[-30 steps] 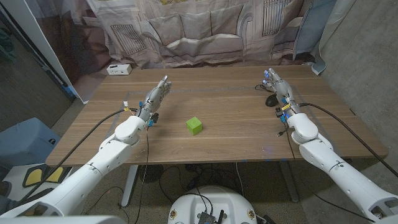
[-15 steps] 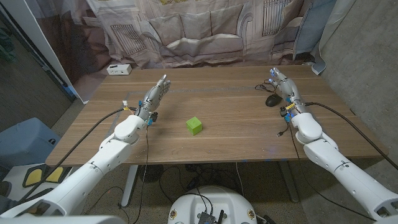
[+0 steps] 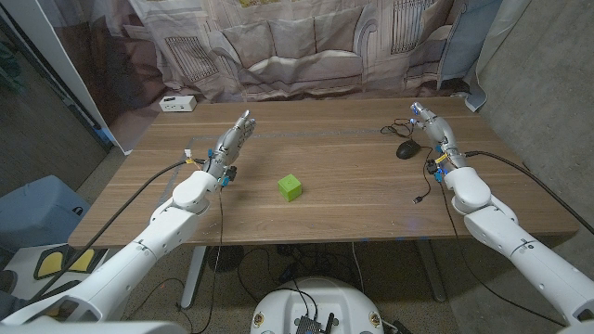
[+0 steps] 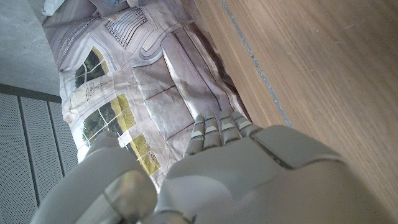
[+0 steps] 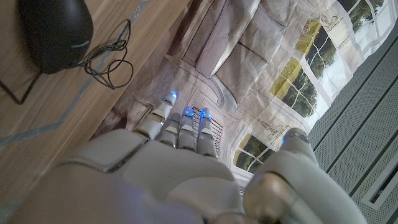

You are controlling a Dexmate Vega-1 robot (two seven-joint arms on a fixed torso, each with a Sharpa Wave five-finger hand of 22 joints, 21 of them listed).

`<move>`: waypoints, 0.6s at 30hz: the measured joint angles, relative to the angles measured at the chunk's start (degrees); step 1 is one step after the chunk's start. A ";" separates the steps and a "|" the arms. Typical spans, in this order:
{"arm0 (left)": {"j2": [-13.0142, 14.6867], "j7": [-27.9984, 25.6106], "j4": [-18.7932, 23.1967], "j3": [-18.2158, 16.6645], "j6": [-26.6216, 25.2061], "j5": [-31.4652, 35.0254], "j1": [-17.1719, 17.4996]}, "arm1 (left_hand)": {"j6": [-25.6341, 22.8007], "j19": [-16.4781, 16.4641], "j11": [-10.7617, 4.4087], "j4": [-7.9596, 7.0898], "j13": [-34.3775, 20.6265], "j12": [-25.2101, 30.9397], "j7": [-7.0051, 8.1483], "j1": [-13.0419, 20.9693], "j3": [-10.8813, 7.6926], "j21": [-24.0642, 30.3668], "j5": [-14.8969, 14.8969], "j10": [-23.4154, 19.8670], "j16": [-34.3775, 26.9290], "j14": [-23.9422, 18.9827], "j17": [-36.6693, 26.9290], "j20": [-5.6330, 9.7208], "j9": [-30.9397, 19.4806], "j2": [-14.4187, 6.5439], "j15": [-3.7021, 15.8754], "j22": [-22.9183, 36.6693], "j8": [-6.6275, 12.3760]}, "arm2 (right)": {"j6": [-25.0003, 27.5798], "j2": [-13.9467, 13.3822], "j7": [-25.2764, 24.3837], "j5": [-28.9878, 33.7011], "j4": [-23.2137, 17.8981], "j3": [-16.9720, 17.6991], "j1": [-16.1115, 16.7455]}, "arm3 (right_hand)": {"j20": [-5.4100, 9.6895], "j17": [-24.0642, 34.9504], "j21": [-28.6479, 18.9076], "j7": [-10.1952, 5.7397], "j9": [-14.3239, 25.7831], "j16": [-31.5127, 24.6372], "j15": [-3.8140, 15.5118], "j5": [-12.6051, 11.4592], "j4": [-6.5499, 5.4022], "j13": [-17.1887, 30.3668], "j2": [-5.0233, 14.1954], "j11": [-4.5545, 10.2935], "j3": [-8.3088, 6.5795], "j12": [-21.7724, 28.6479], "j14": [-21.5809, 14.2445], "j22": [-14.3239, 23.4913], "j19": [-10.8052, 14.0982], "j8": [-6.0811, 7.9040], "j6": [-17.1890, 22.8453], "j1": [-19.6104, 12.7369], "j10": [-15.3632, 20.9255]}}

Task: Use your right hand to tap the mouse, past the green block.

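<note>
A black mouse (image 3: 406, 149) lies on the right part of the wooden table (image 3: 325, 204), its thin cable (image 3: 390, 129) coiled just beyond it. In the right wrist view the mouse (image 5: 55, 32) shows beside the cable (image 5: 111, 59). My right hand (image 3: 432, 130) hangs just right of the mouse, fingers straight and apart, holding nothing. The green block (image 3: 290, 187) sits near the table's middle. My left hand (image 3: 231, 142) is left of the block, fingers stretched out and empty; its back (image 4: 249, 174) shows above the tabletop.
A white box (image 3: 176, 103) stands at the far left corner of the table. A second dark cable (image 3: 424, 190) trails over the table by my right forearm. A printed curtain (image 3: 306, 46) hangs behind the table.
My right hand has moved to the right, from over the mouse to beside it. The left hand and the block have stayed put.
</note>
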State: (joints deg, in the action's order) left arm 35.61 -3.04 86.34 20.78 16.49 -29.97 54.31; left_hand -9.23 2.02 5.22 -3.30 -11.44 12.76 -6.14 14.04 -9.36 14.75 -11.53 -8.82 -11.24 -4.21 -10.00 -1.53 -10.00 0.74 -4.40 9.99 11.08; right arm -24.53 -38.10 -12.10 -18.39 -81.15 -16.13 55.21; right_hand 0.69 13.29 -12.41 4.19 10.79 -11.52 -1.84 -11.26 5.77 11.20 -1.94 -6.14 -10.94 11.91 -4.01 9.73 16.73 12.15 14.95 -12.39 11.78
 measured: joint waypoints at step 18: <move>0.33 -2.11 1.98 0.17 -1.16 1.29 0.51 | -0.51 0.00 -0.32 0.40 0.00 0.00 -0.10 0.00 0.09 -0.41 0.00 -0.31 0.00 0.01 0.00 0.00 0.00 0.00 0.00 0.00 0.00 | 0.88 -2.94 -1.86 3.86 1.50 0.27 -0.26 | -0.02 -0.26 0.76 -0.21 0.00 0.00 -0.30 0.00 0.21 0.00 0.00 0.34 0.21 0.00 0.35 0.00 0.01 0.00 0.20 0.00 0.06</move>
State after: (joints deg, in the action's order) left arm 35.94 -5.15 88.32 20.95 15.33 -28.68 54.81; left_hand -9.73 2.02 4.91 -2.90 -11.45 12.76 -6.24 14.04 -9.28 14.34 -11.53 -9.13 -11.24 -4.20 -10.00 -1.53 -9.99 0.74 -4.39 9.99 11.08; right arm -23.65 -41.04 -13.97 -14.53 -79.66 -15.87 54.95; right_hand 0.67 13.03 -11.65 3.98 10.78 -11.52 -2.14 -11.26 5.97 11.20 -1.95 -5.80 -10.72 11.91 -3.65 9.73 16.74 12.15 15.16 -12.39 11.84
